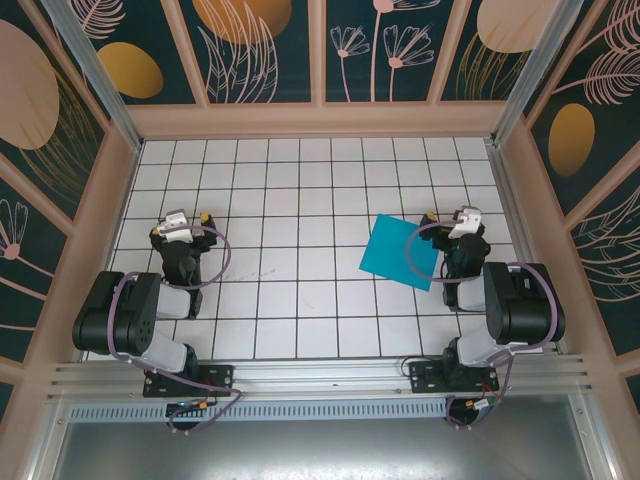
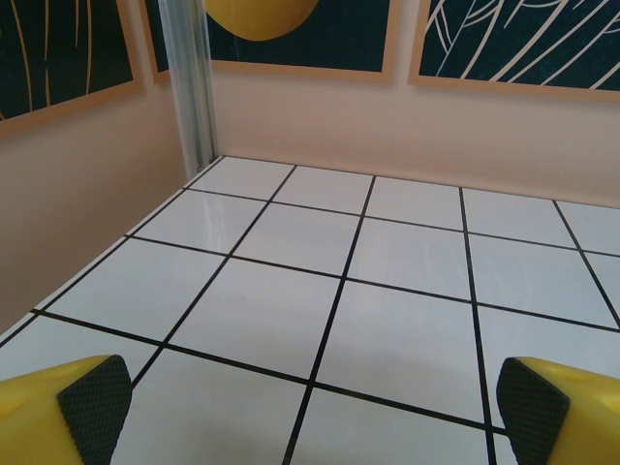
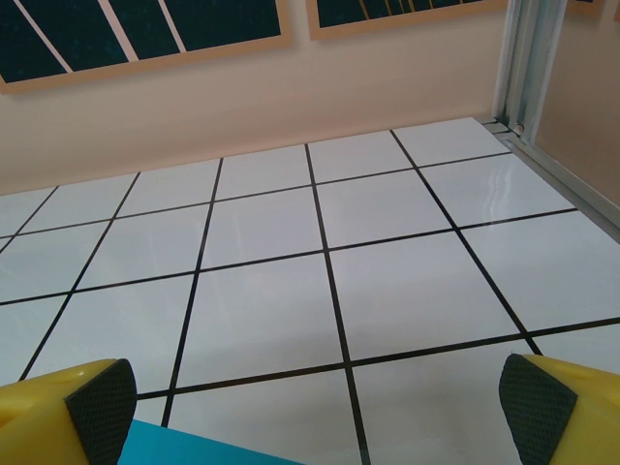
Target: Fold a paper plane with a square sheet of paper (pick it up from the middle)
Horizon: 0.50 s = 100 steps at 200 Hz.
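Both wide open and empty: left pincer (image 1: 183,222) apart; right pincer (image 1: 455,220), beside the flat square sheet of paper (image 1: 400,250), should pinch its middle.

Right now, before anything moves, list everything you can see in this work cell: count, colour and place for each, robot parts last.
square sheet of paper: one, teal-blue, flat on the table, right of centre, beside the right arm's wrist.
table: one, white tiles with black grid lines.
wall panels: several, dark teal with orange and pink plant prints, on three sides.
metal posts: two, silver, far corners.
arms: two, black, bases at the near edge.
left fingers: two, yellow with black pads, open over bare tiles.
right fingers: two, yellow with black pads, open, paper edge between them.
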### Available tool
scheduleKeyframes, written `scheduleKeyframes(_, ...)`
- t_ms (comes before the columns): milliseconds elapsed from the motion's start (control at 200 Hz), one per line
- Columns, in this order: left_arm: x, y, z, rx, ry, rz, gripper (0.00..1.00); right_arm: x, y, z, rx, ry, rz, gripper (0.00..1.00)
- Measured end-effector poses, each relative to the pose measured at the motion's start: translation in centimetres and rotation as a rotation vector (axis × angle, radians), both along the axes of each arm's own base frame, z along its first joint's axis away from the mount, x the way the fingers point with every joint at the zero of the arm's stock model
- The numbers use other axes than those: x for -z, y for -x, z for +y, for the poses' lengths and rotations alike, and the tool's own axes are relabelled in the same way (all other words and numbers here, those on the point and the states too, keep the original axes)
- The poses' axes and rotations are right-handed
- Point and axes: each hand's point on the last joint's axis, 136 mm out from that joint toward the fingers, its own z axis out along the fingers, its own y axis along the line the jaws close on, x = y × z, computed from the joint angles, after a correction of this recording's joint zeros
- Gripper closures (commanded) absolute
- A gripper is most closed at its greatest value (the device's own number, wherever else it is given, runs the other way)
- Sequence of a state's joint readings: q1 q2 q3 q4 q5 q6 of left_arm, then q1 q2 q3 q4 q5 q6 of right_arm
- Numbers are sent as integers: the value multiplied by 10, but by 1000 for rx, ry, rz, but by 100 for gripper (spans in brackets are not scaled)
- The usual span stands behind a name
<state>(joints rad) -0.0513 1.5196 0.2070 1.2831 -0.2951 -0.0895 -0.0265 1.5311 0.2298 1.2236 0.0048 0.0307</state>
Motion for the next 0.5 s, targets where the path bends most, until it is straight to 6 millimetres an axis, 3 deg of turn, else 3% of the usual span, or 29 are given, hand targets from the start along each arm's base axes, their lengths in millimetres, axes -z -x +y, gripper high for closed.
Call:
scheduleKeyframes(180,-8,2,2,-12,3,6,2,-6,-1,0,-2,6,38,1)
scheduleKeyframes(395,-63,-7,11,-78,83,-55,1,-93,-31,9,-6,-86,-5,1)
scheduleKeyframes(500,-77,-17,13,-116,207,-24,1,-115,-42,30,-38,-154,51,1)
